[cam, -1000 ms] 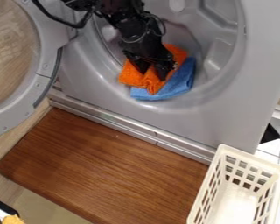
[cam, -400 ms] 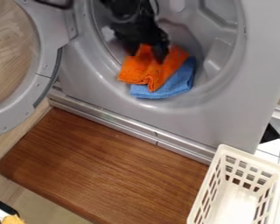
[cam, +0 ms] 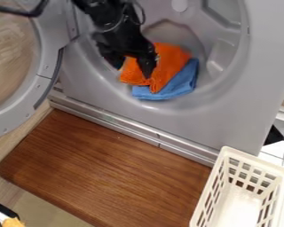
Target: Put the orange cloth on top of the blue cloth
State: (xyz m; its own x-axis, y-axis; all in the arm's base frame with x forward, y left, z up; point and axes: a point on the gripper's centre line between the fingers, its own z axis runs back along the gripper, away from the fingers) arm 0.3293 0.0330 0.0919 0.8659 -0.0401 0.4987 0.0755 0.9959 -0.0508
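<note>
While the arm (cam: 112, 20) reaches into the scene from the far edge, left of the middle, its gripper (cam: 133, 71) hangs pointing down at the mouth of a grey front-loading machine (cam: 227, 117). Its two fingers stand apart, with orange fabric showing between them. One is at the left edge of the orange cloth (cam: 171, 60), the other over its middle; whether either touches the fabric, I cannot tell.

The orange cloth lies rumpled on top of the blue cloth (cam: 183, 84), inside the near part of the round opening. It covers much of the blue one, which shows along the right and near sides, and its left part reaches out past the blue. The near edge of the blue cloth rests on the lower rim of the opening.

On the left, the machine's round door (cam: 48, 33) stands open, with a clear window (cam: 11, 57) in its ring. A dark cable (cam: 20, 12) crosses above it at the far left. In front of the machine, a brown wooden board (cam: 108, 164) lies flat. A cream-coloured slotted basket (cam: 256, 160) sits at the near right, just beside the board. At the near left corner are a black-edged item (cam: 2, 209) and something yellow-orange (cam: 13, 222), both cut off by the edge.
</note>
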